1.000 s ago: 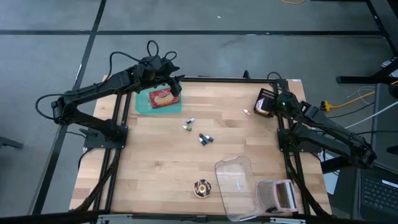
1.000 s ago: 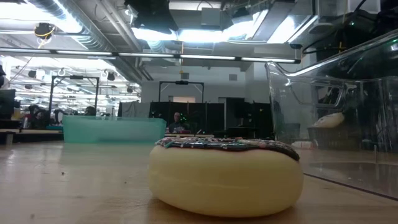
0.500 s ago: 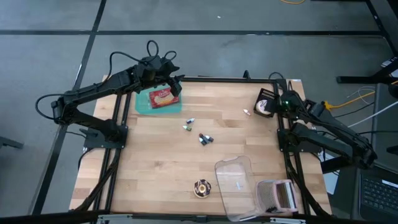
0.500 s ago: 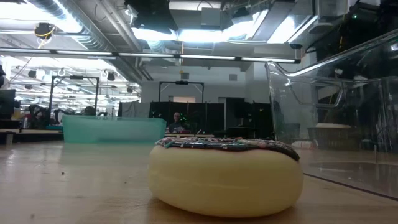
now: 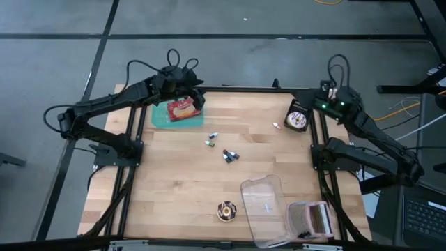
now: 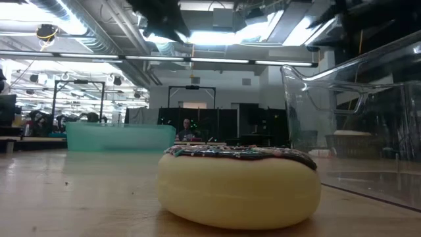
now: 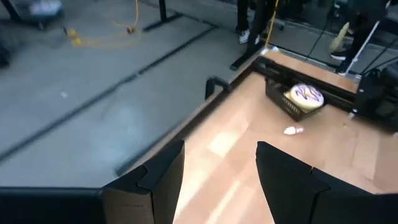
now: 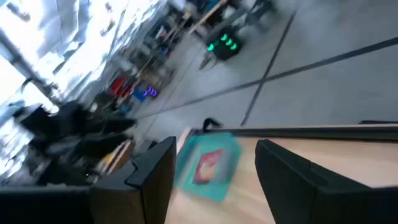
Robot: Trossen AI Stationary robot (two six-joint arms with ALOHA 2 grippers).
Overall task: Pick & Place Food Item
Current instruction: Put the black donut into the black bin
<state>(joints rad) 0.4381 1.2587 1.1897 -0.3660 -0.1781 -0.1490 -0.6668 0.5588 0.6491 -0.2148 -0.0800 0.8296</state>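
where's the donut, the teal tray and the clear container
donut (image 6: 238, 186), low view, its pale side
teal tray (image 5: 160, 118), high view, bare corner beside the packet
clear container (image 5: 263, 209), high view, middle of its clear floor

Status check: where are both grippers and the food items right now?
Left gripper open, above teal tray. Right gripper open, beside black basket. Donut untouched.

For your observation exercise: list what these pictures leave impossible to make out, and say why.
- Small items mid-table, high view: too small to identify.
- Teal tray, low view: its wall hides the contents.
- Packet on the tray, right wrist view: blurred by motion.
- Clear container, low view: cut off by the edge.
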